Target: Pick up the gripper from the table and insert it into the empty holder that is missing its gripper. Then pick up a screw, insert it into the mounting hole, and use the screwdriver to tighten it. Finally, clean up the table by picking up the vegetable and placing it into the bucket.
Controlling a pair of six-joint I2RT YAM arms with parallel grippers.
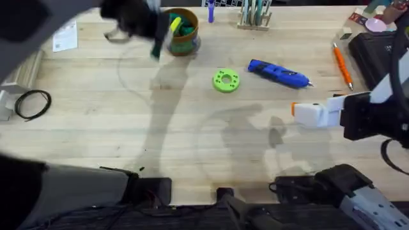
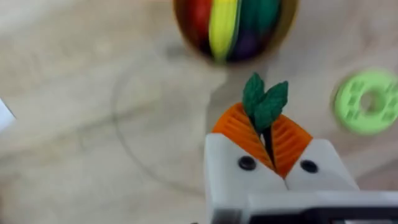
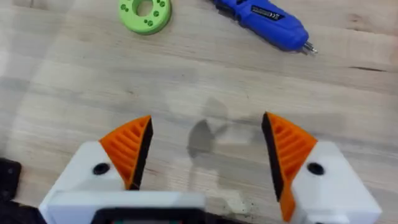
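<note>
Left claw (image 2: pixel 268 140) clenched on the vegetable (image 2: pixel 264 102) short of the bucket (image 2: pixel 233 28); early release drops it on the table (image 2: pixel 93 124); right claw (image 3: pixel 208 155) released.

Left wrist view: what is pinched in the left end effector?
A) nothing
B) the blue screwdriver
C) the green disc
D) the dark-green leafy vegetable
D: the vegetable's green leaves stick out between the closed orange pads of the left end effector, near the bucket.
</note>
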